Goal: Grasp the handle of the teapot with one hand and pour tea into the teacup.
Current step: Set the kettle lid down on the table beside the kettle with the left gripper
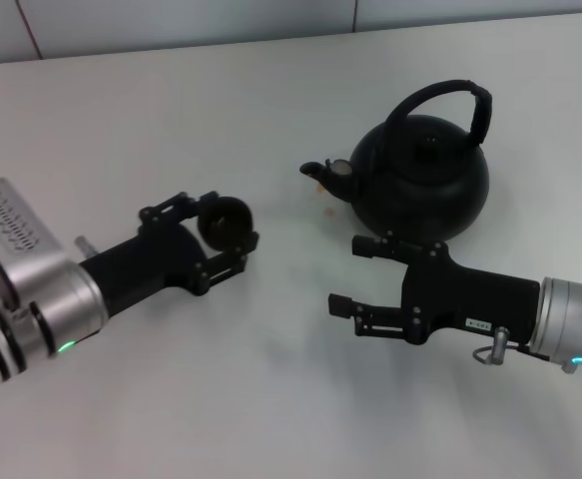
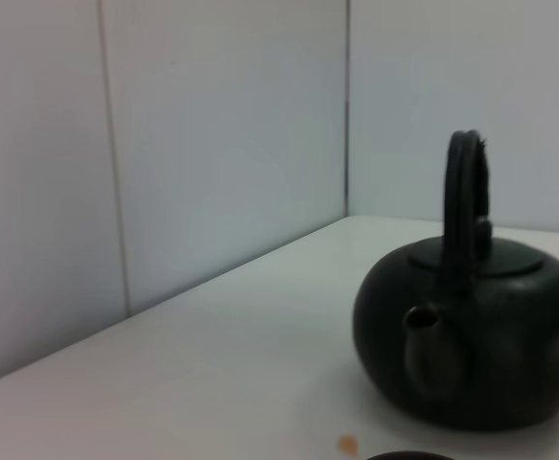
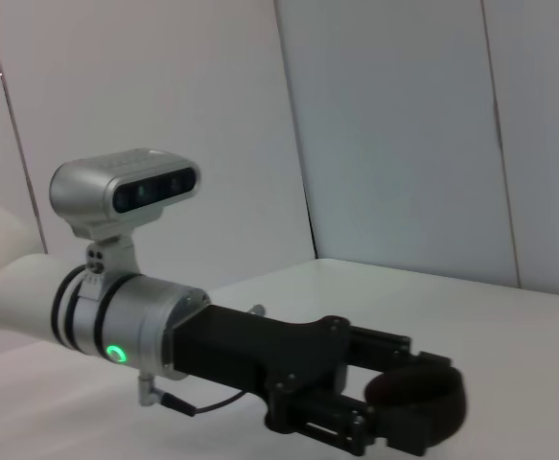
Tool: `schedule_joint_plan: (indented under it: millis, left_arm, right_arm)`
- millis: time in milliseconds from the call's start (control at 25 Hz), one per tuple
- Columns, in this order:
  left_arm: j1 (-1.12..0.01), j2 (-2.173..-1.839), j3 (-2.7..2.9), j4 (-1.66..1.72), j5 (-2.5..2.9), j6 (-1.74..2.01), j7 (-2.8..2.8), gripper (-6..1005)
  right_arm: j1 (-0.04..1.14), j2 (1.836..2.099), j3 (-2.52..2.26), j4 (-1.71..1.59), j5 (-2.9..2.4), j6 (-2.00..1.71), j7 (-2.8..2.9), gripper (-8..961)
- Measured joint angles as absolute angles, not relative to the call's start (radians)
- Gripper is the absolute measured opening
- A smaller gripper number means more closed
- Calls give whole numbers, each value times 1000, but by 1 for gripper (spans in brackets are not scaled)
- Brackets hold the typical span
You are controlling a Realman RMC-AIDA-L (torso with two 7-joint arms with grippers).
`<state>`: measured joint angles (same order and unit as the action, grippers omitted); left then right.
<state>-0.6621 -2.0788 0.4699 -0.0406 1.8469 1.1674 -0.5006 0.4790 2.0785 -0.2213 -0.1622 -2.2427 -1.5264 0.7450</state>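
Observation:
The matte-black teapot (image 1: 425,180) stands on the white table at the right, its short spout (image 1: 328,174) pointing left. Its arched handle (image 1: 450,98) stands upright over the lid. In the left wrist view the teapot (image 2: 480,335) and its handle (image 2: 465,206) show close by. My right gripper (image 1: 353,274) lies open just in front of the teapot, empty and apart from it. The small black teacup (image 1: 224,222) sits left of the spout, with my left gripper (image 1: 221,232) shut on it. The right wrist view shows that teacup (image 3: 432,393) between the left fingers (image 3: 332,426).
A small orange speck (image 1: 327,212) lies on the white table (image 1: 271,399) below the spout. Grey wall panels (image 1: 171,20) run along the table's far edge.

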Motion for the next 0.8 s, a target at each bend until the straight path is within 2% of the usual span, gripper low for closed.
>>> schedule_joint_plan:
  millis: [800]
  left_arm:
    - [-725, -2080, 477, -116, 1847, 1031, -446, 686]
  right_arm:
    - [477, 2079, -222, -153, -2245, -1520, 742, 833]
